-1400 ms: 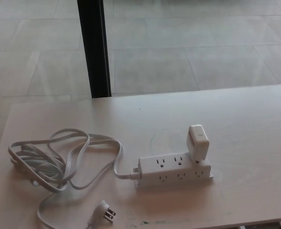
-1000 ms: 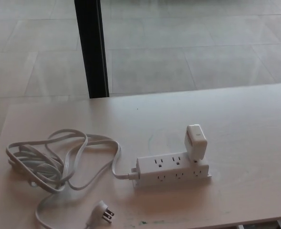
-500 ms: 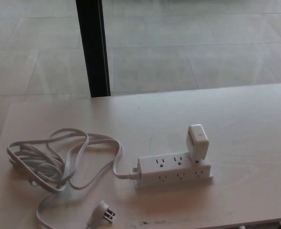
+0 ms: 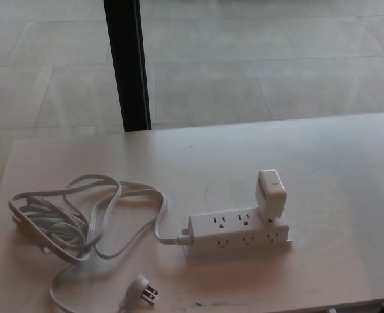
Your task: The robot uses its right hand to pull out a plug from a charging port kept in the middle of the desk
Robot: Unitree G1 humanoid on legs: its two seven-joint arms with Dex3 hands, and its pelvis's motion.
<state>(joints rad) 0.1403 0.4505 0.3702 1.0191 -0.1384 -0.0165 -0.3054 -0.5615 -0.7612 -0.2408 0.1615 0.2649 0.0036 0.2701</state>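
A white power strip [image 4: 238, 232] with two rows of sockets lies near the front middle of the pale desk [image 4: 335, 169]. A white block-shaped charger plug [image 4: 270, 193] stands plugged into the strip's right end, leaning slightly back. The strip's white cord [image 4: 74, 218] runs left into a loose coil. The cord ends in a pronged plug [image 4: 143, 289] lying free near the front edge. Neither of my hands shows in the head view.
A black vertical post [image 4: 128, 65] stands behind the desk's far edge, in front of a grey tiled floor [image 4: 263, 59]. The desk's front edge runs just below the power strip.
The whole picture shifts slightly between frames, so the camera has moved. The strip, charger and cord lie where they were.
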